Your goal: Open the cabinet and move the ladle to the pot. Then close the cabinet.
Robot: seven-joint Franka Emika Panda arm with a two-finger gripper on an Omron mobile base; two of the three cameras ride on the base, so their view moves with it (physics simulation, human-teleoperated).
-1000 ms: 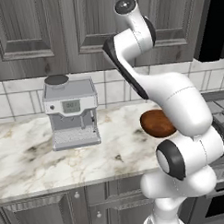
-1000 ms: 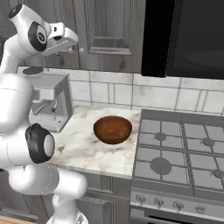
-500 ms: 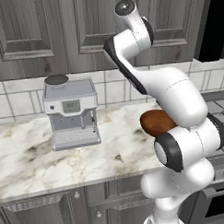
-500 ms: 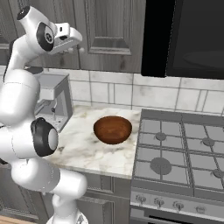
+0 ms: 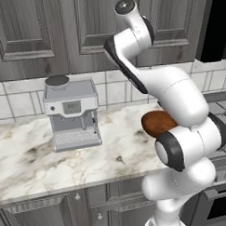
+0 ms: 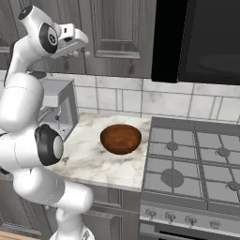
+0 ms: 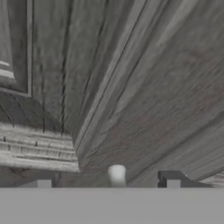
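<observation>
The cabinet (image 5: 79, 32), a tall wall unit with dark grey wood-grain raised-panel doors, hangs above the marble counter (image 5: 38, 160), and both doors are shut right now. The grain runs in long streaks down the panels, and each door has a stepped, framed moulding around the centre panel. In the hand view the cabinet door (image 7: 144, 96) is really close up, tilted on a diagonal, with the seam between the two doors running up through the middle. A small round silver knob (image 7: 116, 173) sits at the bottom of that view, right between the two dark fingertips (image 7: 173, 178).

The two-finger gripper (image 6: 79, 52) is up at the lower edge of the doors, pressed in near that knob. Its fingers stand well apart with the knob in the gap, not clamped on it as far as I can see.

Further out, a glossy reddish-brown wooden bowl (image 6: 121, 138) sits on the white-and-grey marble counter, just left of the grey gas stove (image 6: 197, 164). A silver boxy coffee machine (image 5: 72, 114) stands on the counter against the pale tiled wall, to the left of the bowl. A black microwave (image 6: 201, 40) hangs above the stove, right beside the cabinet. Below the counter are shorter grey cabinets with small knobs (image 5: 77, 196).
</observation>
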